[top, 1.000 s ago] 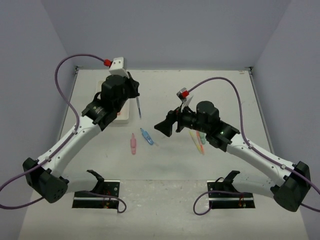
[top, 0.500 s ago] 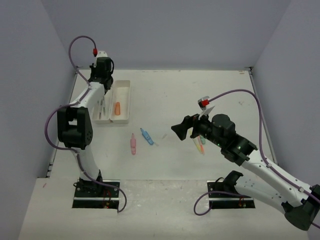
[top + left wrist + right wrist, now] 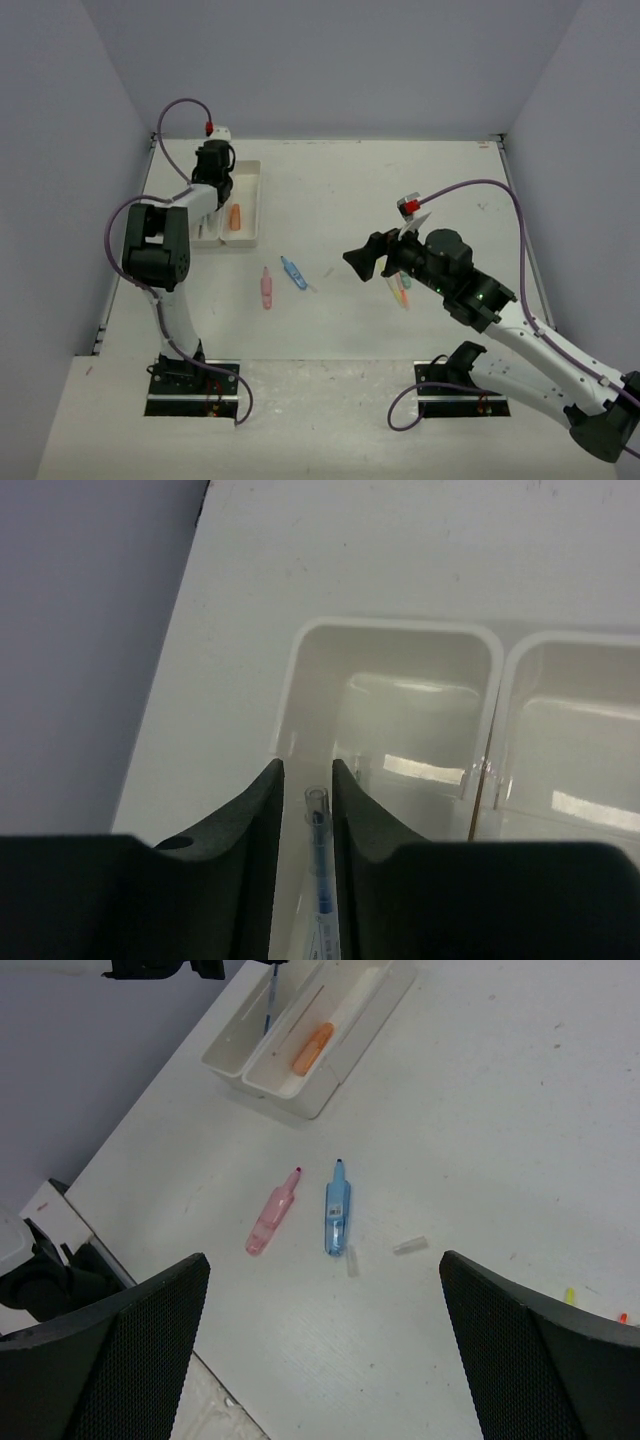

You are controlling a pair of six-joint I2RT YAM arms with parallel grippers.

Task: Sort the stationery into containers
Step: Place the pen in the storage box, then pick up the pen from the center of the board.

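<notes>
The left gripper [image 3: 307,768] is letting go of a thin pen [image 3: 319,855], which hangs over the left tray [image 3: 300,640]. An orange piece [image 3: 235,216] lies in the right tray [image 3: 250,190]. On the table [image 3: 520,1110], a pink piece [image 3: 272,1224] lies just beside a blue piece [image 3: 337,1218] whose label is too small to read. The right gripper [image 3: 322,1258] hovers to the right of them, spread wide and holding nothing.

Left arm [image 3: 160,245]: stretched far forward; left gripper [image 3: 306,778] letting go of a pen [image 3: 318,880]. Right arm [image 3: 505,315]: bent inward; right gripper [image 3: 322,1260] spread wide.
</notes>
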